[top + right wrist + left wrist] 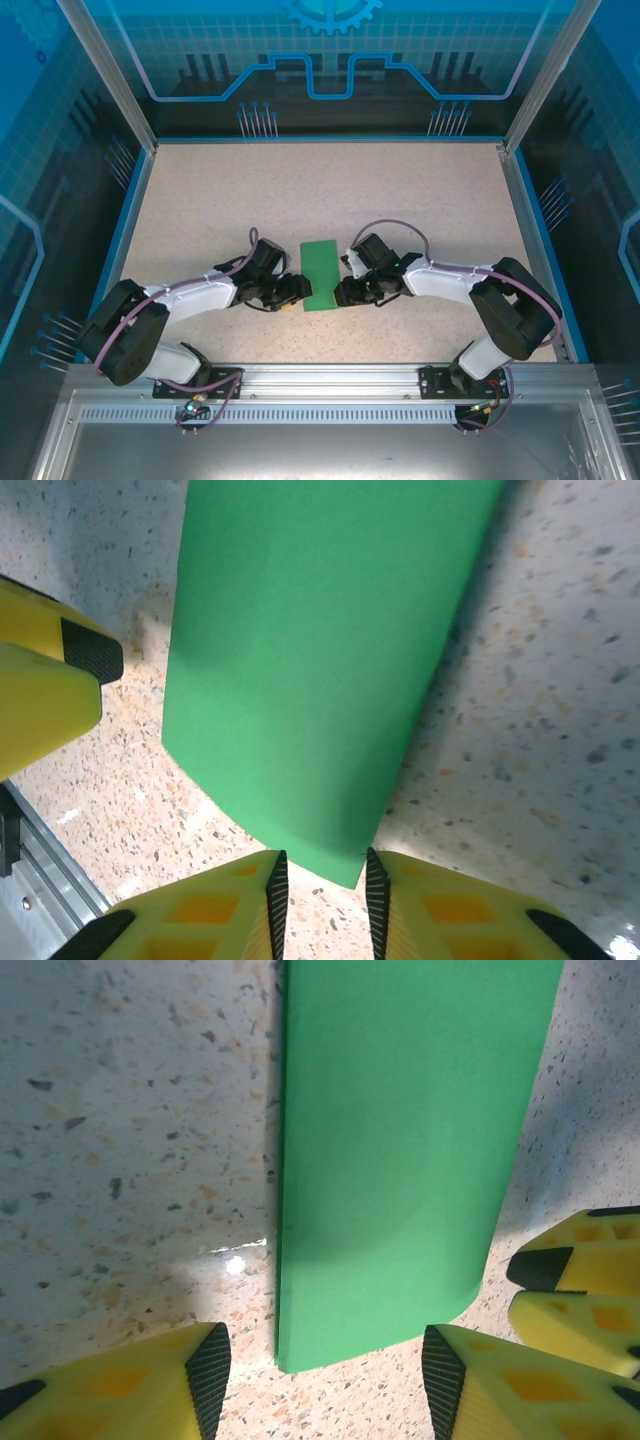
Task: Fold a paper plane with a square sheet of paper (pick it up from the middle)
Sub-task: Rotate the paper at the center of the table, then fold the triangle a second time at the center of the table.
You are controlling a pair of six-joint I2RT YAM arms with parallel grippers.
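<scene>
Top view: the green paper (pixel 320 275) is lying folded flat on the surface (pixel 300 190). The left tool (pixel 296 291) is sitting just left of the paper's near end, and the right tool (pixel 341 291) just right of it.

Left wrist: the left tool (pixel 325 1385) is straddling the paper's (pixel 400 1160) near end, released, fingers well apart.

Right wrist: the right tool (pixel 320 900) is standing narrowly parted, released, with the paper's (pixel 320 660) near corner lying in its gap.

Paper (pixel 321 275) on table (pixel 300 190), left pincer (pixel 297 290) at its left, right pincer (pixel 343 290) opposite
</scene>
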